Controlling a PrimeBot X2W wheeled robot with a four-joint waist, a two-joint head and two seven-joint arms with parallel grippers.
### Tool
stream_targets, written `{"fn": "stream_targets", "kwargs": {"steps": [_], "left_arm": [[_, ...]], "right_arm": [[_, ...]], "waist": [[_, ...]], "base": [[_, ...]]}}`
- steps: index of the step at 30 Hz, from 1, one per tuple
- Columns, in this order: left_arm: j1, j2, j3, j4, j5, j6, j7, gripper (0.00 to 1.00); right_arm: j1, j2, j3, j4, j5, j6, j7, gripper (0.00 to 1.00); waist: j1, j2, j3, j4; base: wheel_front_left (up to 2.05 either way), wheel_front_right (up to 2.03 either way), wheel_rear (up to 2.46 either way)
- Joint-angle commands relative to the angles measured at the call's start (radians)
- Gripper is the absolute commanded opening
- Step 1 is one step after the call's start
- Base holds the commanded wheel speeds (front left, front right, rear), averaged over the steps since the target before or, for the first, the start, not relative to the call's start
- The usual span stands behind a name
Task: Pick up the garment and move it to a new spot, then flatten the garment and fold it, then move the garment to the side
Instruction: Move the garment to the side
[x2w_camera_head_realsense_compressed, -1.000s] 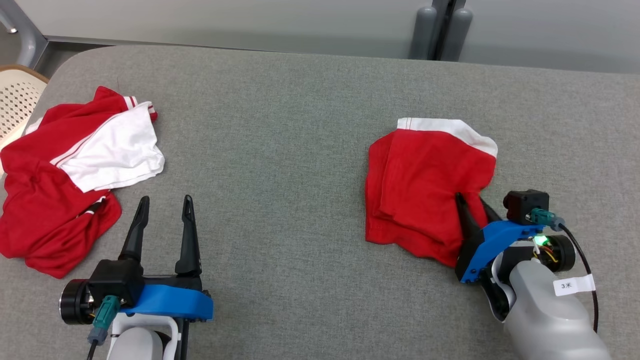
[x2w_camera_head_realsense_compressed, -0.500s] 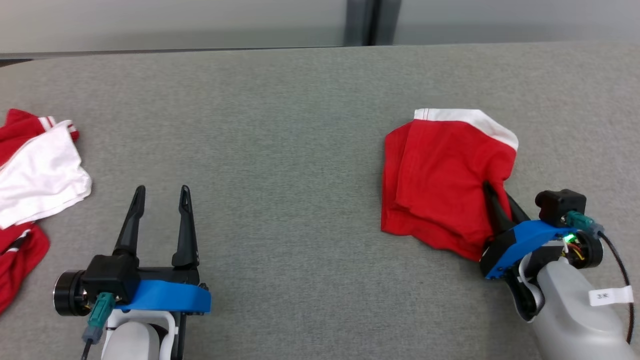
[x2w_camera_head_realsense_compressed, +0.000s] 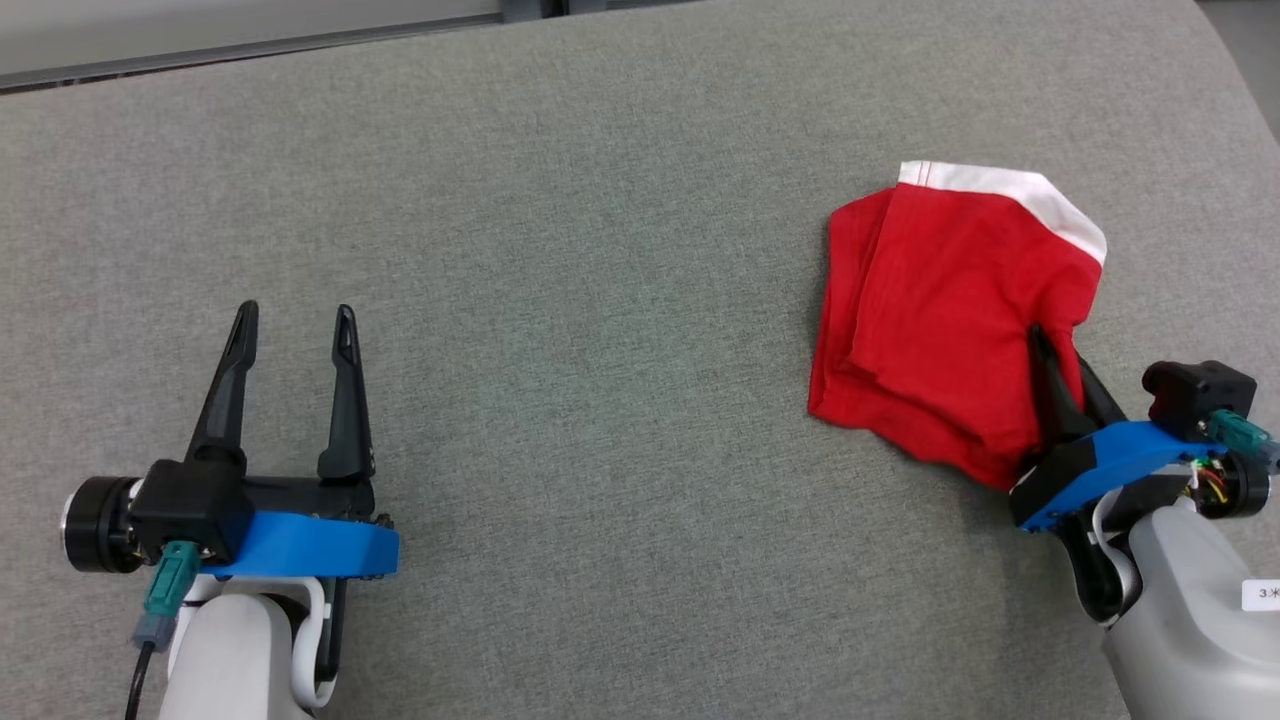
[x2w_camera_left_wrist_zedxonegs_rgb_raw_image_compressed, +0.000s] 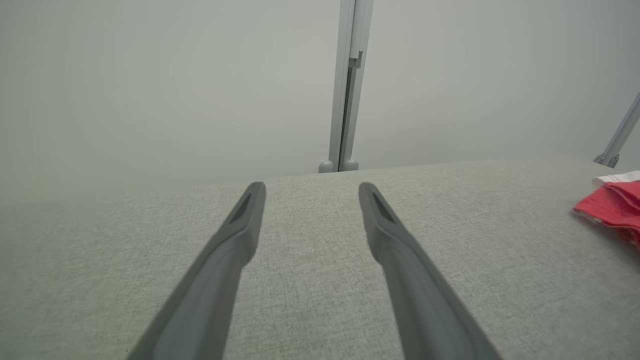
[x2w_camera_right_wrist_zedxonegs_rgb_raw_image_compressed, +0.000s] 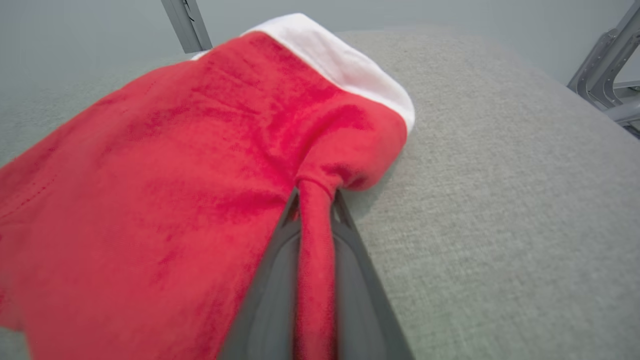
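One red garment (x2w_camera_head_realsense_compressed: 940, 320), folded into a rough block, lay on the right side of the grey padded table (x2w_camera_head_realsense_compressed: 600, 300), close to its rounded far-right corner, with a white band (x2w_camera_head_realsense_compressed: 1010, 190) along its far edge. At its near right corner I saw the cloth gathered into a narrow ridge. The right gripper (x2w_camera_head_realsense_compressed: 1057, 352) had its two dark fingers pressed together on that ridge. From the right wrist camera the pinch was plain: a rope of red fabric ran down between the fingers (x2w_camera_right_wrist_zedxonegs_rgb_raw_image_compressed: 270, 300) of the gripper (x2w_camera_right_wrist_zedxonegs_rgb_raw_image_compressed: 315, 197), and the garment (x2w_camera_right_wrist_zedxonegs_rgb_raw_image_compressed: 175, 175) fanned out beyond them up to the white band (x2w_camera_right_wrist_zedxonegs_rgb_raw_image_compressed: 340, 60). The rest of the cloth was resting on the table. Well apart, at the lower left, the left gripper (x2w_camera_head_realsense_compressed: 293, 315) hung over bare table with its fingers spread wide. From its wrist camera the left gripper (x2w_camera_left_wrist_zedxonegs_rgb_raw_image_compressed: 310, 187) pointed toward a pale wall and an upright metal post (x2w_camera_left_wrist_zedxonegs_rgb_raw_image_compressed: 345, 85), with the garment (x2w_camera_left_wrist_zedxonegs_rgb_raw_image_compressed: 612, 205) at the right edge.
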Motion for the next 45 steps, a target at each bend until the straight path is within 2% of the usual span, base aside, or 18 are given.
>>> {"fn": "stream_targets", "kwargs": {"steps": [1,5,8,15,23,28,33,34,35,36,45], "left_arm": [[-0.023,0.009,-0.001,-0.007,0.004,-0.004,-0.003,1.00],[-0.042,0.012,-0.003,-0.027,0.007,-0.007,-0.003,1.00],[-0.056,0.014,-0.004,-0.050,0.010,-0.009,-0.003,1.00],[-0.087,0.023,-0.014,-0.115,0.014,-0.012,-0.003,1.00],[-0.133,0.036,-0.031,-0.188,0.025,-0.015,-0.003,1.00],[-0.147,0.051,-0.028,-0.221,0.026,-0.015,-0.003,1.00],[-0.148,0.058,-0.025,-0.239,0.026,-0.015,-0.003,1.00],[-0.147,0.060,-0.024,-0.245,0.026,-0.015,-0.003,1.00],[-0.145,0.059,-0.025,-0.246,0.027,-0.014,-0.003,1.00],[-0.144,0.059,-0.026,-0.245,0.027,-0.014,-0.003,1.00],[-0.122,0.036,-0.032,-0.212,0.010,-0.008,-0.003,1.00]], "right_arm": [[-0.024,-0.005,0.002,-0.015,-0.007,0.000,-0.004,0.00],[-0.083,-0.037,0.018,-0.021,-0.027,0.000,-0.004,0.00],[-0.152,-0.088,0.046,-0.007,-0.051,0.000,-0.003,0.00],[-0.335,-0.250,0.129,0.039,-0.099,0.000,0.068,0.00],[-0.519,-0.431,0.167,0.115,-0.114,0.000,0.141,0.00],[-0.621,-0.479,0.199,0.169,-0.140,0.000,0.175,0.00],[-0.690,-0.484,0.215,0.225,-0.172,0.000,0.195,0.00],[-0.715,-0.468,0.212,0.264,-0.183,0.000,0.213,0.09],[-0.726,-0.460,0.208,0.279,-0.188,0.000,0.215,0.83],[-0.737,-0.457,0.201,0.295,-0.192,0.000,0.212,1.00],[-0.732,-0.429,0.111,0.392,-0.216,0.000,0.061,1.00]], "waist": [[0.0000,0.0000,0.016,-0.005],[0.0000,0.0000,0.037,0.015],[0.0000,0.0000,0.061,0.033],[0.0000,0.0000,0.146,0.072],[0.0000,0.0000,0.245,0.113],[0.0000,0.0000,0.279,0.116],[0.0000,0.0000,0.295,0.117],[0.0000,0.0000,0.298,0.115],[0.0000,0.0000,0.298,0.115],[0.0000,0.0000,0.297,0.116],[0.0000,0.0000,0.218,0.132]], "base": [[0.00,0.00,0.00],[0.00,0.00,0.00],[0.00,0.00,0.00],[0.00,0.00,0.00],[0.00,0.00,0.00],[0.00,0.00,0.00],[0.00,0.00,0.00],[0.00,0.00,0.00],[0.00,0.00,0.00],[0.00,0.00,0.00],[0.00,0.00,0.00]]}}
